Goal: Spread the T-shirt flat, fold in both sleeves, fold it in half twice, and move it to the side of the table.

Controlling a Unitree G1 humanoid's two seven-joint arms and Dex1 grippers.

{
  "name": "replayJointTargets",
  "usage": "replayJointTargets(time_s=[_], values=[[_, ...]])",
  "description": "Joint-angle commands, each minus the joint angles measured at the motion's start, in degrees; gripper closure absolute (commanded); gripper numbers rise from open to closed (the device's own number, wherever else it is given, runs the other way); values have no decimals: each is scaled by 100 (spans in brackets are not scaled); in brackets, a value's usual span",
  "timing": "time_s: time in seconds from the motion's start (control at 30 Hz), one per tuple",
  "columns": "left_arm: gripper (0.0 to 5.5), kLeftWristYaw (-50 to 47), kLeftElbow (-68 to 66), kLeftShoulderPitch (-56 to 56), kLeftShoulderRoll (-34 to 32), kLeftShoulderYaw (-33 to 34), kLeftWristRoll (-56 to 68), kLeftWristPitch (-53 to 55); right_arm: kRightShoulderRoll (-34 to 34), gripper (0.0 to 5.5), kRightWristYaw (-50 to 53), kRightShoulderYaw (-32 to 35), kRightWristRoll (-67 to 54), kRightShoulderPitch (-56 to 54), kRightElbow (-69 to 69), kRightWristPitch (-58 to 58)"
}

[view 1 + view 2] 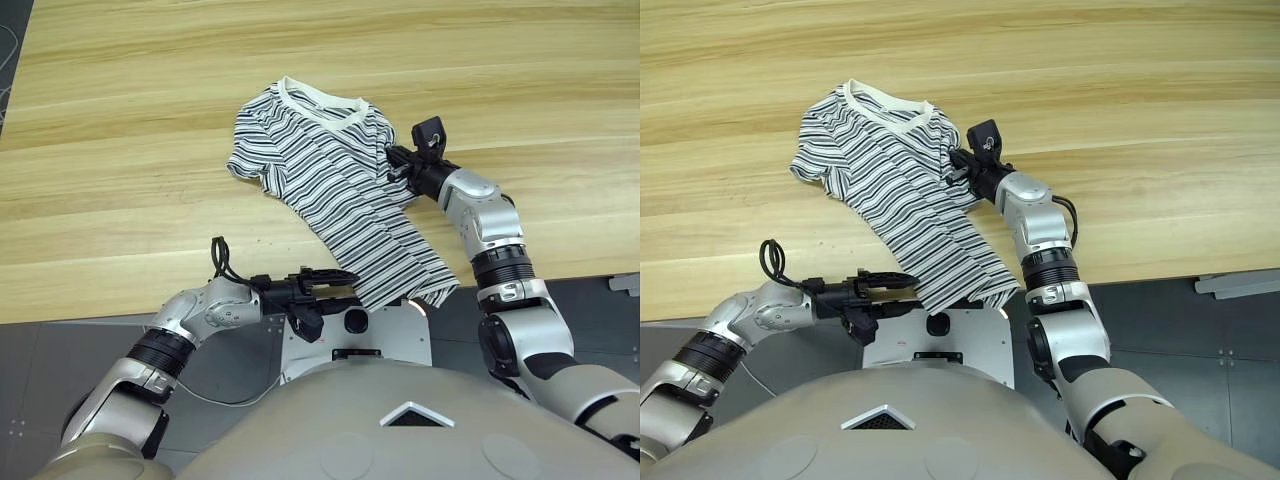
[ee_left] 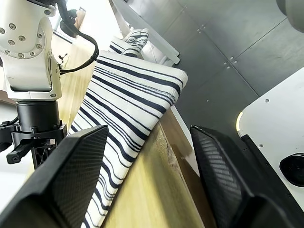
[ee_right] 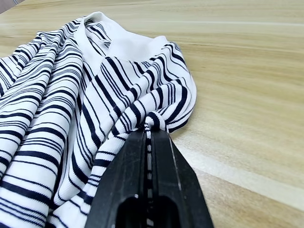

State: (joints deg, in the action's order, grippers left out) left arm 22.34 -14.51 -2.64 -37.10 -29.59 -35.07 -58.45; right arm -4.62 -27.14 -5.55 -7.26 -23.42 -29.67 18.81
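Honestly, barely started: the T-shirt (image 1: pixel 330 180) lies rumpled and diagonal on the bench (image 1: pixel 120 120), hem drooping over the near edge. Right pincer (image 1: pixel 390 165) is clamped on its sleeve side; left pincer (image 1: pixel 350 287) gapes wide by the hem. Flattening, sleeves, both folds and the move all remain.

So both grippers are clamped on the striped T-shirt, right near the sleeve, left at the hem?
Not quite. The right gripper is clamped on the T-shirt, but the left gripper is open beside the hem, holding nothing; the left wrist view shows it.
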Motion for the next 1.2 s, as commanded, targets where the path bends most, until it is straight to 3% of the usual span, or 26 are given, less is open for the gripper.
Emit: replayJointTargets(time_s=[0.03,0.5,0.67,0.93,1.2], values=[[272,46,-323,340,397,-174,-11,294,44,540,-12,-32,28,23,62,-34],[454,358,-1417,1001,451,-288,750,-84,52,540,-12,-72,94,40,40,-161],[537,439,-634,242,-263,-16,1158,-313,-6,540,-45,-41,80,28,35,-197],[537,521,353,-707,-900,387,1663,55,-183,540,-14,296,23,-551,-550,-425],[537,608,326,-1010,-1086,545,1811,183,-641,540,95,527,317,-1745,-2420,-1193]])
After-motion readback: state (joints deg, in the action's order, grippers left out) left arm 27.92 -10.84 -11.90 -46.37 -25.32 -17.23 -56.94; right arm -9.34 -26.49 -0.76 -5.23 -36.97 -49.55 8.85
